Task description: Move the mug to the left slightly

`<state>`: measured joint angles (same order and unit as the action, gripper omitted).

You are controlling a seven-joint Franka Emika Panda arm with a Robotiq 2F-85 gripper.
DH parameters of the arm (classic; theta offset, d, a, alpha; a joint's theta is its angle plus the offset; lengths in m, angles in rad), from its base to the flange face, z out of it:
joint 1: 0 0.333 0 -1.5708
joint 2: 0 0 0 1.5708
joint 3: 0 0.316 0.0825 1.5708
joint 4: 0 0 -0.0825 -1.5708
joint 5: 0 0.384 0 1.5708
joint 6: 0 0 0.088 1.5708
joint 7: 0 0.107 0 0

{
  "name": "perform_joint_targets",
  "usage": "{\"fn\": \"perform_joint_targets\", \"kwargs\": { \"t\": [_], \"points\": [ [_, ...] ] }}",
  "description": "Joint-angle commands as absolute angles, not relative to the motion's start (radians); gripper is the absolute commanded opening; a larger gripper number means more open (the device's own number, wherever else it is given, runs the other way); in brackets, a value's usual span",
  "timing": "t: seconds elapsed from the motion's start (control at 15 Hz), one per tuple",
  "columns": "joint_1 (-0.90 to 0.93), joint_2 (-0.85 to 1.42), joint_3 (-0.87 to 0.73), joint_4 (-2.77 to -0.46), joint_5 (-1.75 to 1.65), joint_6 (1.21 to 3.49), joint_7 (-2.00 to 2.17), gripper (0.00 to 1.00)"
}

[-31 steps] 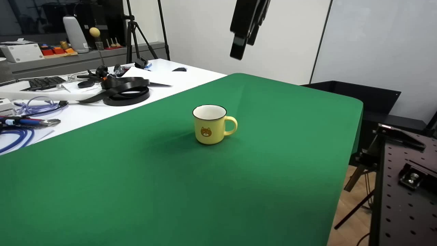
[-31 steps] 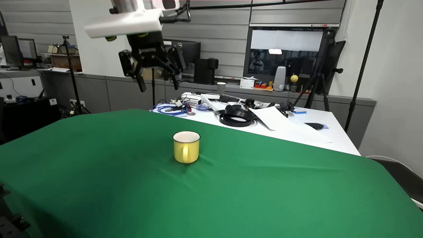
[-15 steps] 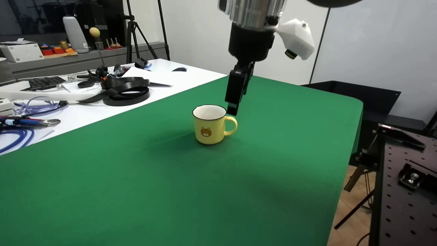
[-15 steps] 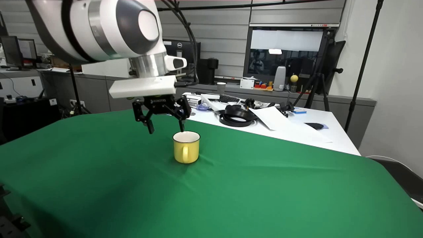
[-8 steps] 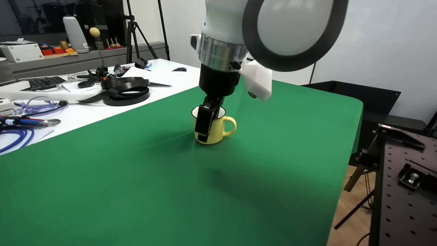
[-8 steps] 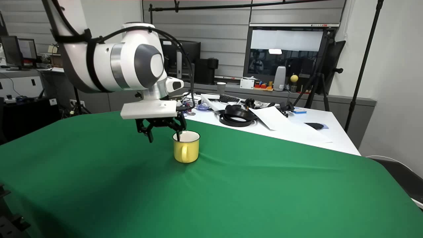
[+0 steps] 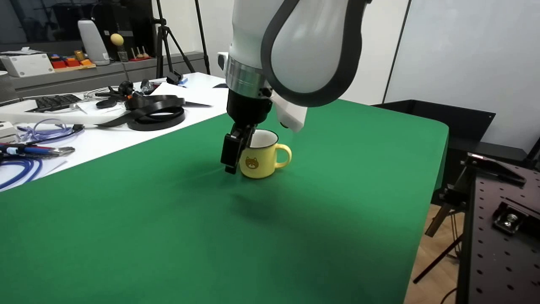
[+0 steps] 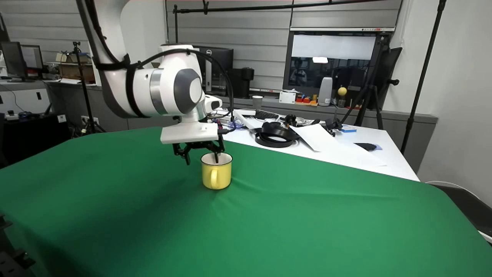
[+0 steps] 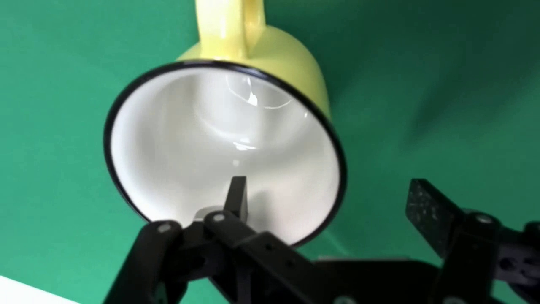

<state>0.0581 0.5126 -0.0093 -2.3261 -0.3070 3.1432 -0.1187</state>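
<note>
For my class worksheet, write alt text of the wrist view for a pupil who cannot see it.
A pale-yellow mug with a white interior and dark rim, seen from above on green cloth, its handle at the top. An open gripper shows at the bottom, one finger overlapping the mug's mouth, the other apart from it, to the right.

The mug (image 9: pixel 228 139) is smooth, glossy ceramic; the cloth (image 8: pixel 269 231) under it, matt; the metal collar (image 7: pixel 244 79) above it, shiny.
</note>
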Motion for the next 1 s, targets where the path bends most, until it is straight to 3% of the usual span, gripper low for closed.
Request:
{"fn": "perform_joint_targets", "kwargs": {
  "t": [0.0, 0.6, 0.73, 0.93],
  "points": [
    [0.061, 0.534, -0.021, -2.282, -0.263, 3.11, -0.144, 0.67],
    [0.072, 0.457, -0.051, -2.259, -0.258, 2.892, -0.159, 0.05],
    [0.074, 0.446, -0.057, -2.253, -0.268, 2.85, -0.156, 0.0],
    [0.065, 0.423, -0.042, -2.258, -0.267, 2.789, -0.171, 0.03]
  ]
}}
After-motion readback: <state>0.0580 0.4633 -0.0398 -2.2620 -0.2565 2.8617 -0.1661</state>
